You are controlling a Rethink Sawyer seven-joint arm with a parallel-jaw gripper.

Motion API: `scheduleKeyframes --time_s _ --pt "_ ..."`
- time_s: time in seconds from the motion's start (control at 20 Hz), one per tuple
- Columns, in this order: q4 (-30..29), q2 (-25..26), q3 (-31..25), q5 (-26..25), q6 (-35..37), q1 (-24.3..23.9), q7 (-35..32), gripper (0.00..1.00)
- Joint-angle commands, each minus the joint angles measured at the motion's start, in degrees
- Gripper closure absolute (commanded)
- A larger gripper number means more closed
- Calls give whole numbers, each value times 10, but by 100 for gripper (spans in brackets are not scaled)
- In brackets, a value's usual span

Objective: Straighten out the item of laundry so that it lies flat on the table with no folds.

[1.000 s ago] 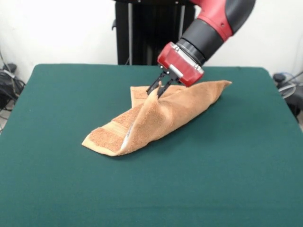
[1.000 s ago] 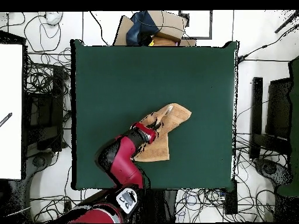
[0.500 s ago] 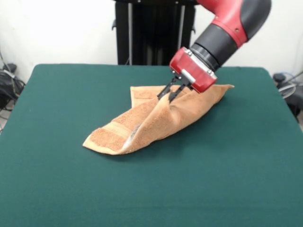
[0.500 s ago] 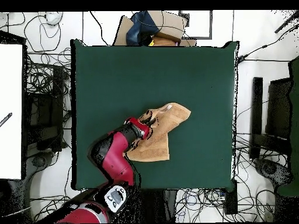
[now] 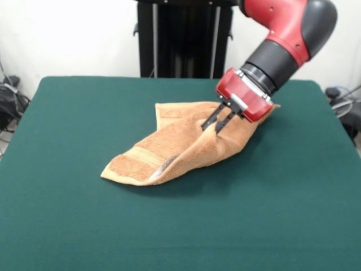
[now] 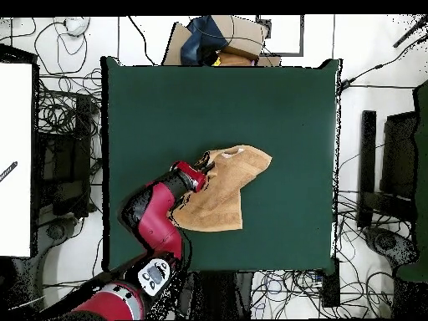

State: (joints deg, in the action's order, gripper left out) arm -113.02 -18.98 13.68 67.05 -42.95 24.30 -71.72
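Note:
The orange-tan terry towel (image 5: 180, 144) lies folded over itself near the middle of the dark green table (image 5: 84, 226). One fold is lifted into a ridge. My gripper (image 5: 211, 127) is shut on that raised fold, pinching the cloth well above the table at the towel's right side. A woven border band shows at the towel's near-left corner. In the overhead view the towel (image 6: 226, 188) lies right of the gripper (image 6: 206, 165), and the red arm comes up from the bottom left.
Cables, boxes and equipment lie on the floor around the table (image 6: 284, 100) in the overhead view. The black pedestal (image 5: 183, 36) stands behind the table's far edge.
My gripper has moved to the right in the front view, dragging the pinched fold with it. The towel has kept much the same spread and its raised ridge sits about as high as before.

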Motion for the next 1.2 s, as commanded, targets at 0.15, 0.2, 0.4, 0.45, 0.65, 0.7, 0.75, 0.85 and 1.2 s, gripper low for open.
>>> scheduleKeyframes --time_s 0.15,0.2,0.4,0.45,0.65,0.7,0.75,0.85,1.2 --pt "61 34 -48 36 -45 13 -192 100" --pt "63 39 -49 35 -49 14 -200 100" --pt "70 51 -52 39 -64 17 -227 100" --pt "70 51 -52 42 -67 17 -228 100" --pt "69 54 -52 60 -85 21 -239 100" --pt "69 55 -53 66 -88 22 -240 100" --pt "69 54 -53 71 -91 23 -243 100" --pt "70 58 -52 84 -106 27 -256 100" --pt "74 55 -42 82 -130 28 -323 100"
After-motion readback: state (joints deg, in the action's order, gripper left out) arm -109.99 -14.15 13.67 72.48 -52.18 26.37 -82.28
